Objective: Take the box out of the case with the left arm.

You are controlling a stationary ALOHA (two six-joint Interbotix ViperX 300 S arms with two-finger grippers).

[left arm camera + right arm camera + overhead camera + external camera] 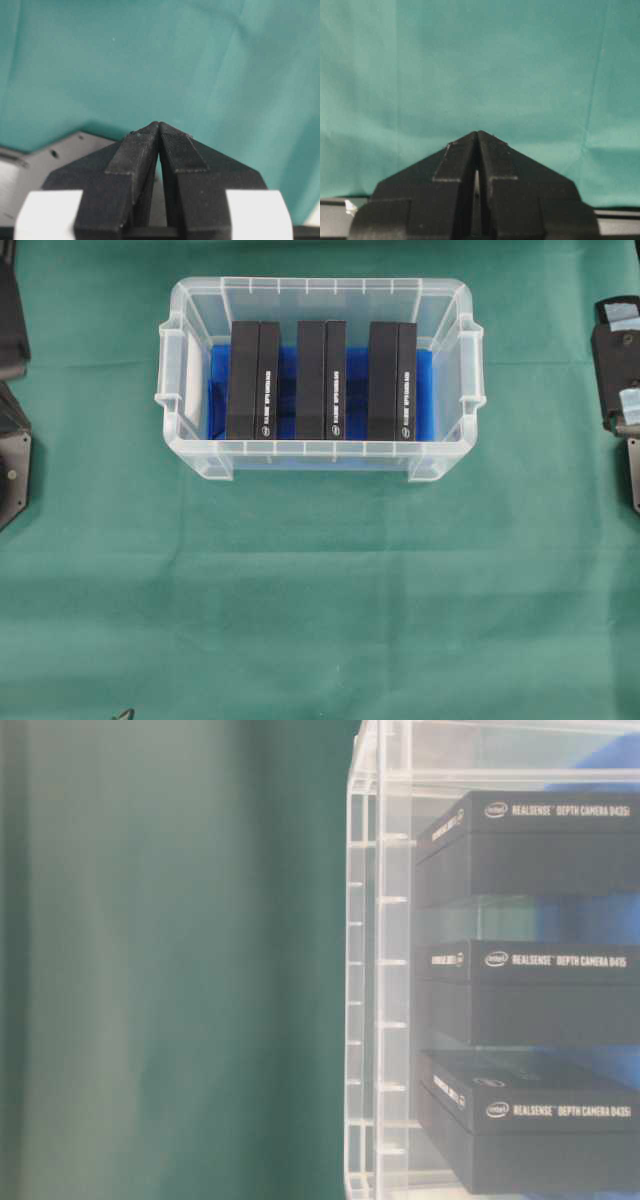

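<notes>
A clear plastic case point(190, 450) with a blue lining stands at the back middle of the green cloth. Three black boxes stand in it side by side: left point(252, 380), middle point(321, 380), right point(392, 382). The table-level view shows the case point(375, 970) from its side, with the boxes point(530, 980) inside. My left gripper point(159, 125) is shut, tips touching, empty, over bare cloth. My right gripper point(478, 134) is shut and empty too. Only parts of the left arm point(12, 460) and right arm point(620, 360) show at the overhead view's edges, far from the case.
Green cloth point(320, 590) covers the whole table, with a few creases. A grey base plate point(30, 170) lies under the left gripper.
</notes>
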